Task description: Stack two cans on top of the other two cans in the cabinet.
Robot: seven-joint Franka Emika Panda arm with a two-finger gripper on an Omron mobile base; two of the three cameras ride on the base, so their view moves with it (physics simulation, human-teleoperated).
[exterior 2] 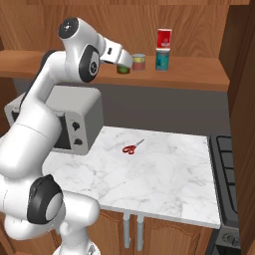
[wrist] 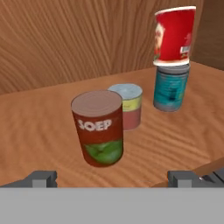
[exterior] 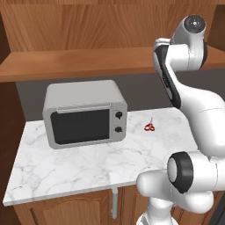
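From my hand camera I see my gripper [wrist: 111,178] released, its two dark fingertips [wrist: 41,178] set wide apart and holding nothing. Just ahead of it, centred between the tips, the dark red-brown can [wrist: 98,127] with a green patch stands upright on the cabinet shelf [wrist: 39,131], not touched. Just behind that can, slightly right, stands the pale pinkish-red can [wrist: 127,105] with a yellow band. Further right, the bright red can [wrist: 174,35] sits stacked on the teal-blue can [wrist: 170,86]. In the right base view, the gripper [exterior 2: 125,63] reaches to the shelf beside these cans.
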